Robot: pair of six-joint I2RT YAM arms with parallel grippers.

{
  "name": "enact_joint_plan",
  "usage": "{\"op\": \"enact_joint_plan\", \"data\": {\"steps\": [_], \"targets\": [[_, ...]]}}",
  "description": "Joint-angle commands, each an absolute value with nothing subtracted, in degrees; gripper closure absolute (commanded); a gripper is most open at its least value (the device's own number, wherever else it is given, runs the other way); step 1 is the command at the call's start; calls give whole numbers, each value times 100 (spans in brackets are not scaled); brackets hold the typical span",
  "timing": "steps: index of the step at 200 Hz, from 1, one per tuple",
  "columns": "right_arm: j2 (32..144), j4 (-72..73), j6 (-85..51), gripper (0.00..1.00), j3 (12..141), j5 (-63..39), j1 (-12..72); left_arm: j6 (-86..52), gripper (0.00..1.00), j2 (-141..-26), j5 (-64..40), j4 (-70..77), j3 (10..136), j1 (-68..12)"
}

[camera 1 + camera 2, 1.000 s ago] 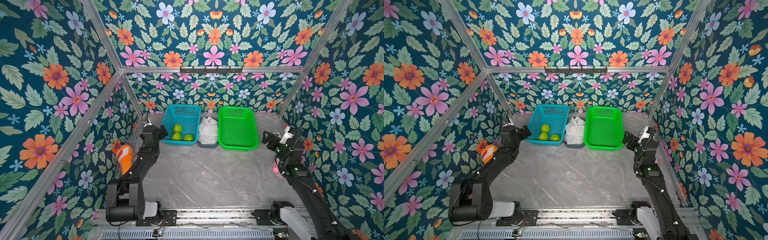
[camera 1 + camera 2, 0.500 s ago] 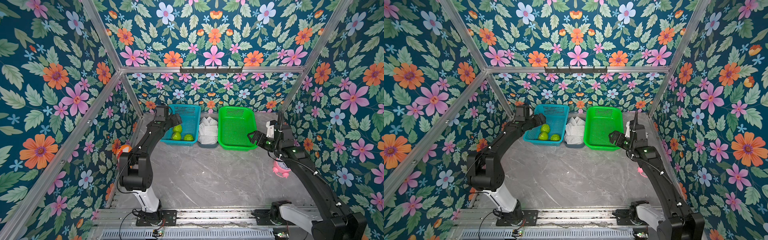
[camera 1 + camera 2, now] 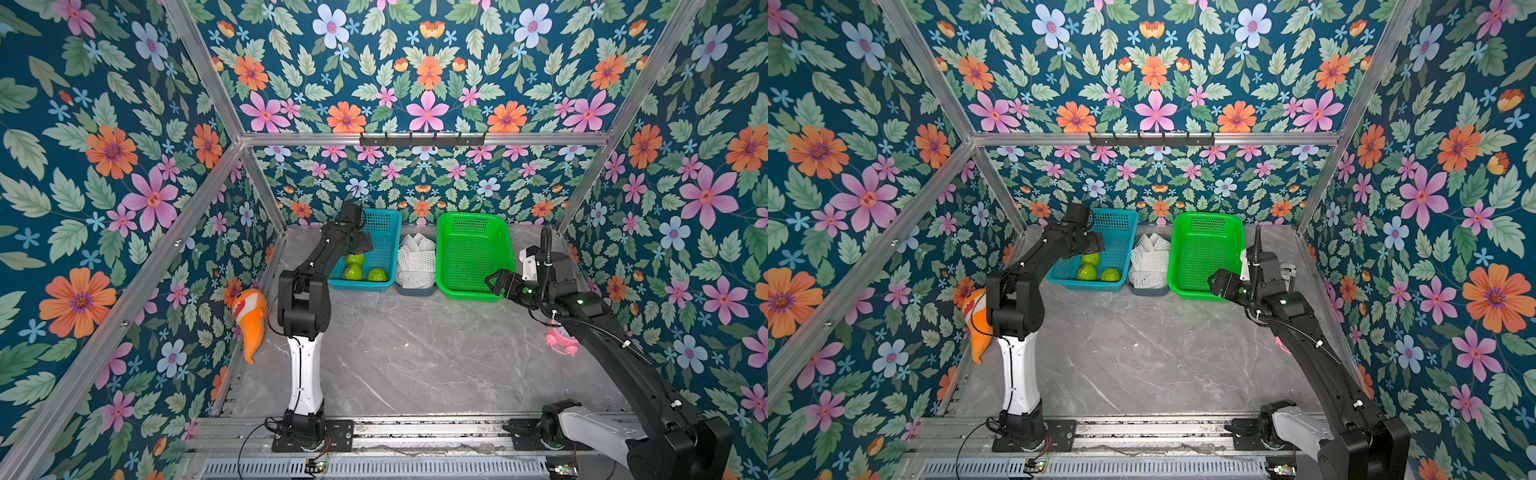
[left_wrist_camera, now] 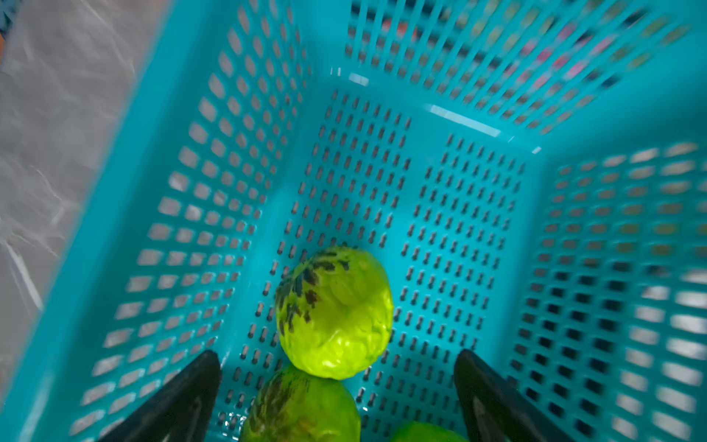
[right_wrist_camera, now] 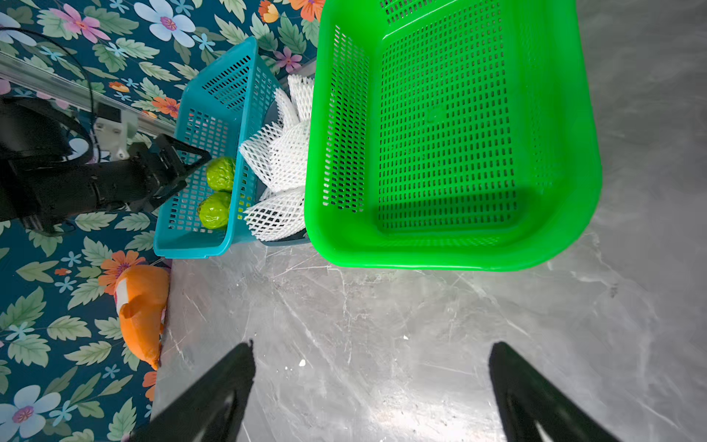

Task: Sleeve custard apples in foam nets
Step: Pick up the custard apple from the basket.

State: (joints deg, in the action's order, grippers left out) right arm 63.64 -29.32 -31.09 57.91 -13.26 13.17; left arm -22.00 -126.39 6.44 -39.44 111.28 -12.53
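Left gripper [image 3: 362, 246] spread wide, holding nothing, hanging inside the blue basket [image 3: 384, 232] just above the custard apples [image 3: 354, 272]. All three fruit sit bunched at the basket's near end; two touch in the left wrist view. Right gripper [image 5: 373, 348] also spread, holding nothing, over the desk [image 3: 415, 353] near the green basket [image 3: 469, 249]. Foam nets [image 3: 415, 259] piled between the baskets.

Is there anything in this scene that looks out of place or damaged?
Two things do not belong to the fruit work: an orange plush fish at the left edge of the grey marbled tabletop, and a small pink object at its right edge. A green bumpy custard apple shows dark blotches on its skin.
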Motion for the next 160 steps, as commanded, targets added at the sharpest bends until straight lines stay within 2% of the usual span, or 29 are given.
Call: {"op": "enact_joint_plan", "data": {"steps": [1, 65, 95, 136, 160], "targets": [[6397, -2885, -3155, 4, 5784, -1371, 1320, -2080, 2, -12763, 781, -4173, 11256, -1257], [6452, -2841, -3234, 6, 5803, -1485, 1319, -1961, 2, -13303, 763, -4276, 11810, -1266], [6433, -2906, -3217, 6, 5869, -1459, 1319, -1942, 6, -13502, 856, -4310, 11931, -1261], [6503, -2941, -3193, 6, 5956, -1425, 1320, -1927, 7, -13627, 784, -4293, 11941, -1258], [6513, -2953, -3173, 6, 6012, -1409, 1318, -1919, 15, -13691, 736, -4315, 12006, -1263]]}}
